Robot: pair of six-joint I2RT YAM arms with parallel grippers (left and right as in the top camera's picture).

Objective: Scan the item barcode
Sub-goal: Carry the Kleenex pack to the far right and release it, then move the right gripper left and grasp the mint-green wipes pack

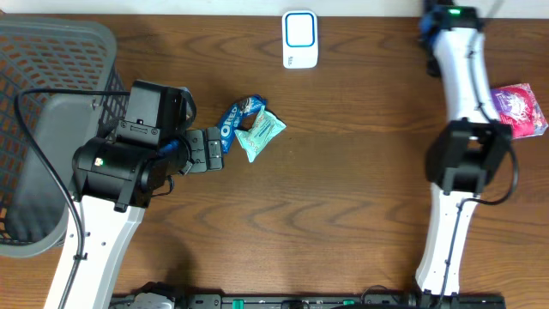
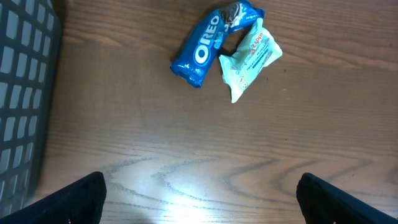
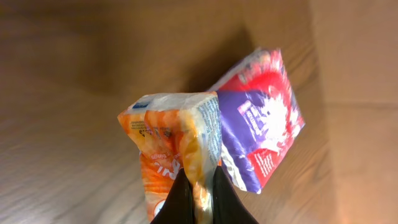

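Orange crinkled film is in the middle of the right wrist view. The right gripper (image 3: 198,190) is pinching, jaws together, the lower edge of an orange snack packet (image 3: 171,143), which is standing up above the fingertips and bulging like a soft pillow bag. Just beyond it, a purple and red packet (image 3: 264,134) is lying on the wooden table (image 3: 62,93), glossy and with a sealed seam. Whether the two are touching I cannot tell. No barcode is showing clearly on the orange film.

The left gripper (image 2: 200,199) is hanging with its jaws wide apart and is holding nothing. Ahead of its fingertips a blue Oreo pack (image 2: 202,53), long and shiny, is lying just beside a pale green packet (image 2: 252,59), wrinkled and pointed at one corner. A grey plastic mesh basket (image 1: 51,51) is sitting on this gripper's left.

I am judging that the task is in its early part. One item is being held, but the white scanner (image 1: 300,39), smooth with rounded corners, is lying well apart from both grippers, so presenting the barcode is remaining to do.
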